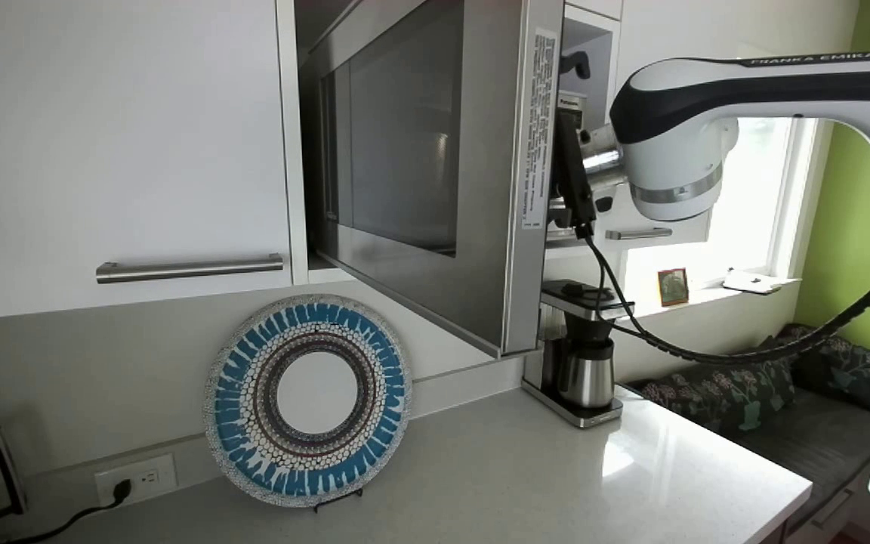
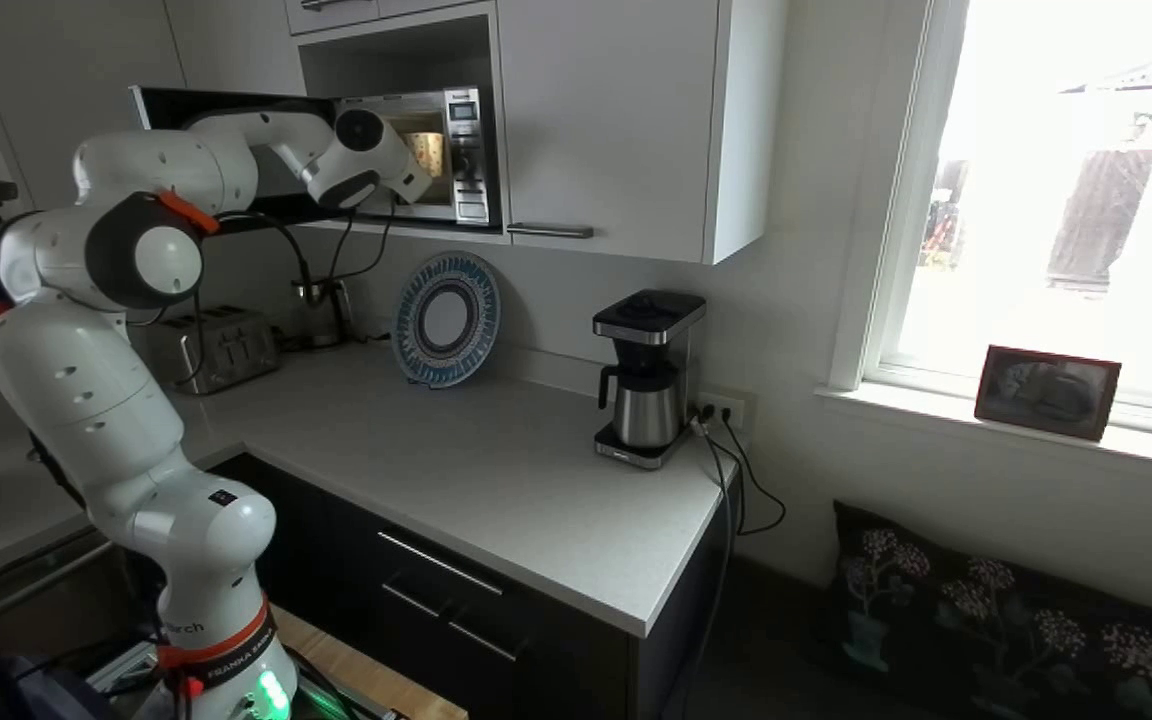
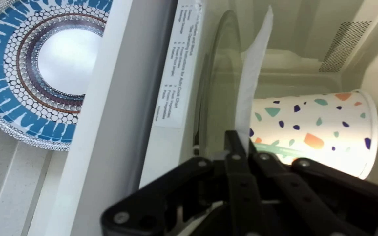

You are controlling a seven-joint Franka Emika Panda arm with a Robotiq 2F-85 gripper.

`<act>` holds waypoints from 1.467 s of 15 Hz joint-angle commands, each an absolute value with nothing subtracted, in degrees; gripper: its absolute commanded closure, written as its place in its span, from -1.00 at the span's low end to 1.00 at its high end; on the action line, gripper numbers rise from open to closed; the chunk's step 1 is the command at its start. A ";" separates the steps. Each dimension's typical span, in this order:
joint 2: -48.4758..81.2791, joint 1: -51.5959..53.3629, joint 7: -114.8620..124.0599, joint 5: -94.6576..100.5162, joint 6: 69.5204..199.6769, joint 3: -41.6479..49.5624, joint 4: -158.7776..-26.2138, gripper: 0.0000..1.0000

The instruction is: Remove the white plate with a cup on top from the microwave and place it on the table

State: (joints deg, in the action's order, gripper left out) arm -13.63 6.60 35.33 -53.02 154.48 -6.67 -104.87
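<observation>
My gripper [image 3: 242, 146] is shut on the near edge of the white plate [image 3: 250, 75], which shows nearly edge-on in the wrist view. On the plate stands the cup [image 3: 317, 127], cream-white with coloured flecks, its rim facing right in that view. Both are inside the lit microwave [image 2: 471, 150], whose glass turntable [image 3: 223, 82] lies below the plate with a gap showing between them. The cup [image 2: 426, 150] also shows through the opening in an exterior view. In both exterior views the fingers are hidden, behind the door or the arm. The table [image 1: 480, 461] is the grey-white countertop below.
The microwave door [image 1: 488, 196] stands wide open beside the arm. A large blue-rimmed plate [image 1: 246, 408] leans on a stand against the wall. To the side is a coffee maker [image 2: 646, 410]; a toaster [image 2: 216, 345] stands further back. Cables hang from the wrist.
</observation>
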 commanded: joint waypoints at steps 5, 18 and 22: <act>-16.72 6.76 24.51 -62.06 146.33 -3.84 -107.01 0.99; -23.78 3.08 8.74 -68.90 121.80 4.00 -113.12 0.99; -24.72 1.19 5.96 -67.80 111.67 5.66 -114.10 0.99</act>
State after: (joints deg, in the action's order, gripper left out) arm -22.76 2.50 8.85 -67.19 117.62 4.76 -111.79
